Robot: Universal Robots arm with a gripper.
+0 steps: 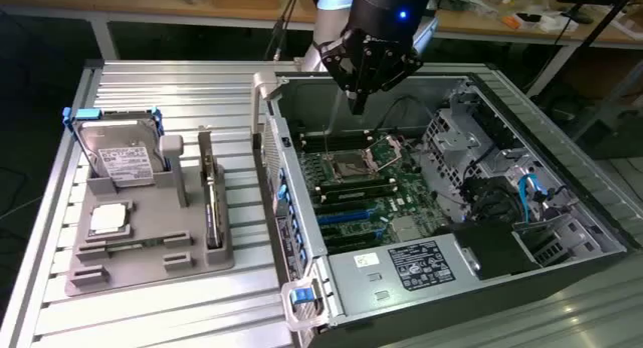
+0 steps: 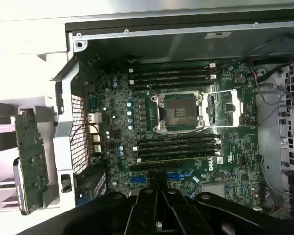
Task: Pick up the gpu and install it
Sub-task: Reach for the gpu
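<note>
Above the open computer case (image 1: 382,282), the arm's fingers (image 1: 357,101) are seen clenched together with nothing between them, poised over the motherboard (image 1: 367,188) near its processor socket (image 1: 351,165). The gpu (image 1: 211,205) is seen standing on edge in a slot of the grey holder (image 1: 150,271) on the slatted worktop (image 1: 150,84), at the exterior view's left, well apart from the fingers. A hard drive (image 1: 120,158) and a square processor chip (image 1: 108,220) are kept in the same holder.
</note>
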